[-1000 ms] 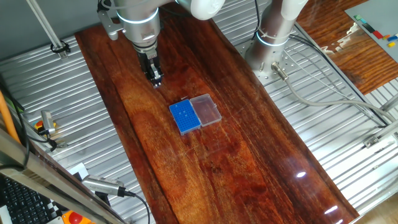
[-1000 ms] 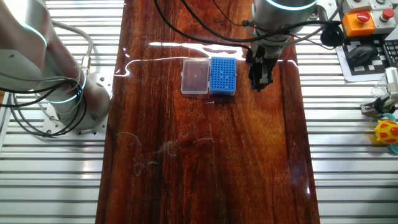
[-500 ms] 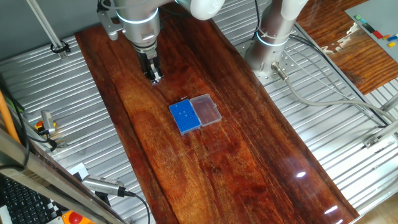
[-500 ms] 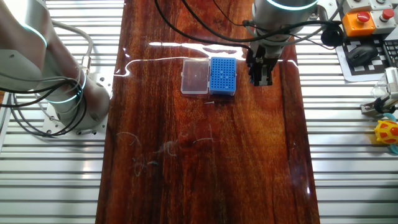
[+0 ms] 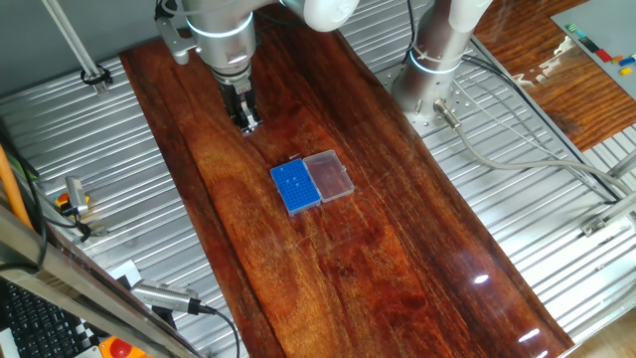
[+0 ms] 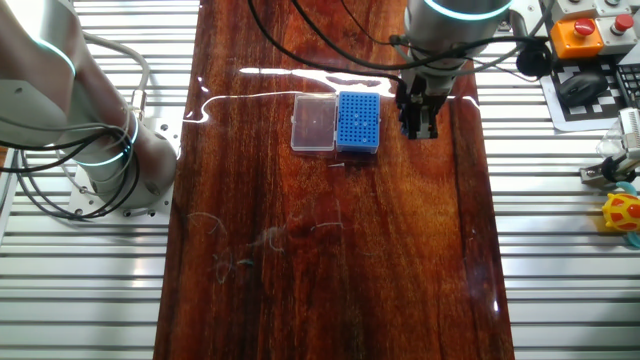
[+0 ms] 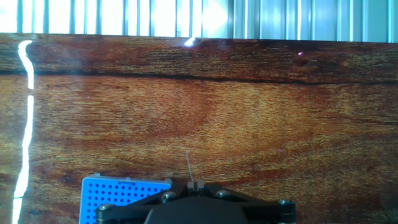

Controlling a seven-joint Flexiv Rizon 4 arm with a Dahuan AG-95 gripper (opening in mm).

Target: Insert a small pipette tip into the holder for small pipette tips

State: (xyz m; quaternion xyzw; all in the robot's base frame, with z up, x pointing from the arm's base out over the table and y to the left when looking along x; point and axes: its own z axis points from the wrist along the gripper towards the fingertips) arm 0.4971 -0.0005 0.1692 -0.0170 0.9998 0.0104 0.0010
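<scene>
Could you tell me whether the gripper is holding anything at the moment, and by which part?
Yes: the gripper is shut on a thin pipette tip, pinching its lower end, with the rest sticking out beyond the fingertips.

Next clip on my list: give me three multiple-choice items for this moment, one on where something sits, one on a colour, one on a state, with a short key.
1. Where is the clear lid panel relative to the holder for small pipette tips?
A. Stacked on top of it
B. Flat beside it, joined along one edge
C. At the far end of the table, apart from it

2. What colour is the holder?
A. Blue
B. Yellow
C. White

3. What state is the gripper in?
A. Wide open over the holder
B. Shut on the lid panel
C. Jaws together, with a thin pipette tip sticking out between them

Key
1: B, both fixed views show the two squares side by side on the wooden table.
2: A, its hole-dotted top is blue in every view.
3: C, the hand view shows the jaws closed around a fine pale tip, off to the side of the holder.
</scene>
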